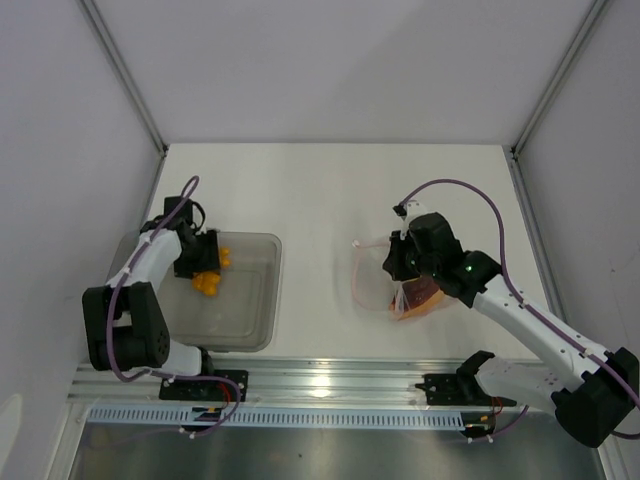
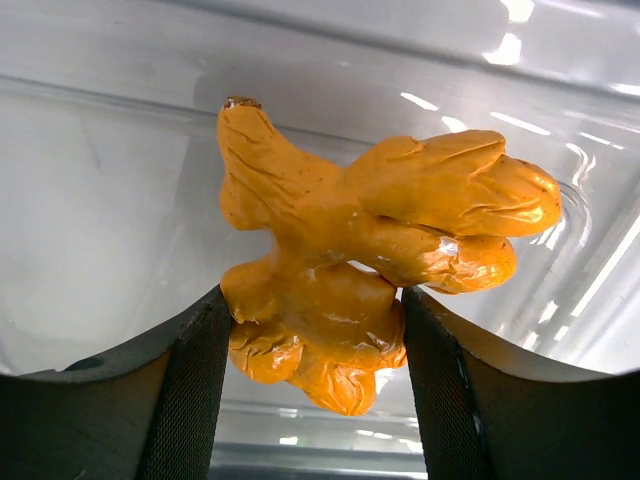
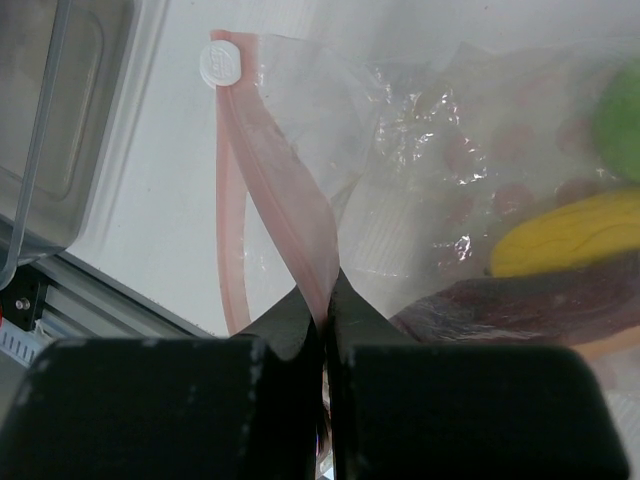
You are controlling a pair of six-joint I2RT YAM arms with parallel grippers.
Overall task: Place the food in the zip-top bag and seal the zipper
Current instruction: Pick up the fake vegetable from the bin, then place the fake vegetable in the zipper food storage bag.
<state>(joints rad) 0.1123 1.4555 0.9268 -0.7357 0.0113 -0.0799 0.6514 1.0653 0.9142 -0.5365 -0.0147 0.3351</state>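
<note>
My left gripper [image 1: 205, 268] is shut on a knobbly yellow-orange food piece [image 2: 340, 270] and holds it over the grey translucent bin [image 1: 255, 300]; the piece also shows in the top view [image 1: 210, 281]. My right gripper [image 1: 398, 268] is shut on the pinkish zipper strip [image 3: 290, 240] of the clear zip-top bag [image 3: 420, 160], holding one mouth edge up. The bag [image 1: 372, 275] lies open on the table. Inside it are a dark-red and orange slice [image 3: 520, 305], a yellow piece [image 3: 560, 235] and a lime-green fruit [image 3: 620, 105]. A white slider [image 3: 220, 62] sits at the zipper's end.
The bin stands at the left of the white table [image 1: 330, 190] near the front edge; its corner shows in the right wrist view [image 3: 60, 120]. An aluminium rail [image 1: 330, 380] runs along the near edge. Grey walls enclose the table at both sides and at the back.
</note>
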